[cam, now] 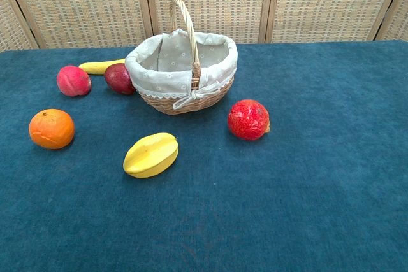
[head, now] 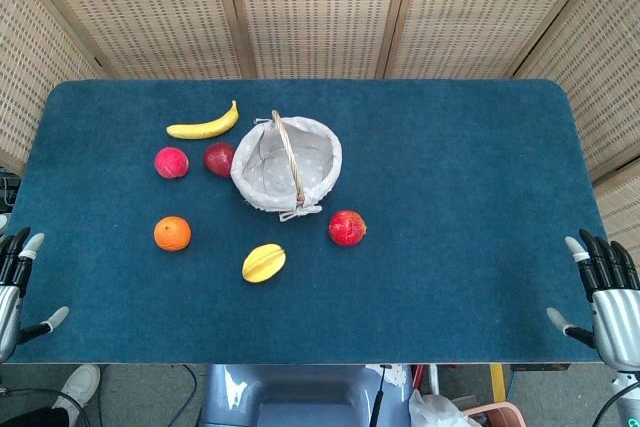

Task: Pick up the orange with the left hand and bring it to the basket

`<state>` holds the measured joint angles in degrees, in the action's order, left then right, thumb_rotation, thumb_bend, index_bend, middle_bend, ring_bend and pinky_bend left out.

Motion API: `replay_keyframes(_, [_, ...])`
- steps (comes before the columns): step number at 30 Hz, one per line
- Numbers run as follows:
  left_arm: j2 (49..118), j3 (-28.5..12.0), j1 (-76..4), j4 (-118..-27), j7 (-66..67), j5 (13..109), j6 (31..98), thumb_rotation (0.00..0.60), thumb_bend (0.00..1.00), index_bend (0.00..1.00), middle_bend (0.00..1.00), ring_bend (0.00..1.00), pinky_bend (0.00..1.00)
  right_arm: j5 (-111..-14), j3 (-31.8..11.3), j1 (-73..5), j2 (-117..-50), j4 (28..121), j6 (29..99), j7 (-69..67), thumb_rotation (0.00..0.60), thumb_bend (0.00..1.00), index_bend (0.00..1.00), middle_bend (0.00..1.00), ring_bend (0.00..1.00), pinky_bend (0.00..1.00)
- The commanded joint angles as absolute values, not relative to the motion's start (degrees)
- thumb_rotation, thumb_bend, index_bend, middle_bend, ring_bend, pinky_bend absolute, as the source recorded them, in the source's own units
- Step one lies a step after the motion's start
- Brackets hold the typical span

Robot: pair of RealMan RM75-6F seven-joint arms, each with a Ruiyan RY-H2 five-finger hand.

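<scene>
The orange (head: 172,233) (cam: 51,128) lies on the blue table, left of centre. The wicker basket (head: 322,147) (cam: 188,93), lined with white cloth and with an upright handle, stands behind it to the right. My left hand (head: 14,287) hangs at the table's near left edge, well to the left of the orange, fingers apart and holding nothing. My right hand (head: 606,292) sits at the near right edge, fingers also spread and empty. Neither hand shows in the chest view.
A banana (head: 205,126) (cam: 100,66), a pink peach (head: 171,162) (cam: 73,81) and a dark red fruit (head: 219,159) (cam: 119,78) lie left of the basket. A yellow starfruit (head: 263,263) (cam: 151,155) and a red pomegranate (head: 346,228) (cam: 248,120) lie in front of it.
</scene>
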<state>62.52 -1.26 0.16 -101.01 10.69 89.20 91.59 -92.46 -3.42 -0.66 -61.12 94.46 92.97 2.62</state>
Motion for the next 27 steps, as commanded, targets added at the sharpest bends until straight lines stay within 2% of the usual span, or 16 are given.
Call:
replay_keyframes(1, [62.5,-1.3,0.1,-101.0,10.8,89.1,91.4,0.600,0.00,0.00,0.00,0.00,0.00,-92.4,-3.4,-0.7,-61.1,94.5,92.9,2.6,0.600,0.00,0.00,0.00,0.00,0.00])
replay_keyframes(6, [62.6,-1.4,-1.0,-100.4,10.5,88.0,88.9,0.600,0.00,0.00,0.00,0.00,0.00,-92.3,-3.4,-0.6,-60.9,94.7,92.9,2.4,0.600,0.00,0.00,0.00,0.00,0.00])
replay_keyframes(13, [65.6,-5.5,-10.5,-92.0,6.2,81.8,73.7,0.600,0.00,0.00,0.00,0.00,0.00,-91.8,-3.6,-1.1,-61.1,94.6,91.9,2.7,0.600,0.00,0.00,0.00,0.00,0.00])
replay_keyframes(16, [70.1,-6.9,-18.5,-82.4,0.3,81.2,61.9,0.600,0.00,0.00,0.00,0.00,0.00,-90.6,-4.0,-1.7,-61.4,94.5,90.6,3.6,0.600,0.00,0.00,0.00,0.00,0.00])
replay_keyframes(18, [72.5,-6.6,-21.5,-77.7,-4.1,82.3,57.9,0.600,0.00,0.00,0.00,0.00,0.00,-89.9,-4.2,-2.0,-61.6,94.5,90.0,4.1,0.600,0.00,0.00,0.00,0.00,0.00])
replay_keyframes(23, [78.1,-5.8,-25.9,-68.3,-10.3,86.0,55.8,0.600,0.00,0.00,0.00,0.00,0.00,-88.2,-4.7,-2.3,-62.1,94.2,88.9,5.0,0.600,0.00,0.00,0.00,0.00,0.00])
replay_keyframes(27, [81.2,-6.0,-28.1,-64.4,-13.3,86.5,55.4,0.600,0.00,0.00,0.00,0.00,0.00,-87.2,-4.9,-2.6,-62.3,94.0,88.3,5.5,0.600,0.00,0.00,0.00,0.00,0.00])
